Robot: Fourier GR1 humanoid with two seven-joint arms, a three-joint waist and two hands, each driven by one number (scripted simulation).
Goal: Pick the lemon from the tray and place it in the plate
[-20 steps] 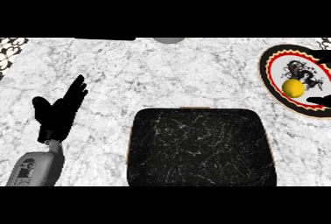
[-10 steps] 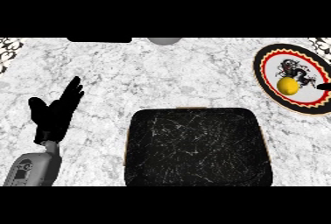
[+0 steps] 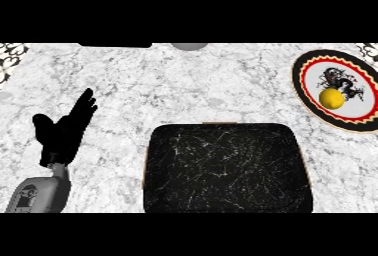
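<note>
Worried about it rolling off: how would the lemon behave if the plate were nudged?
The lemon looks round and smooth, so it would probably roll easily. It lies on the plate toward the lower rim, which may check it a little.

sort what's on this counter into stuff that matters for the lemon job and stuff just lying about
Part of the job:
- lemon, lying on the plate
- plate, far right of the counter
- tray, dark, in the middle
- left robot hand, open, resting at the left

Just lying about:
- grey round thing at the far edge
- dark flat thing beside it
</note>
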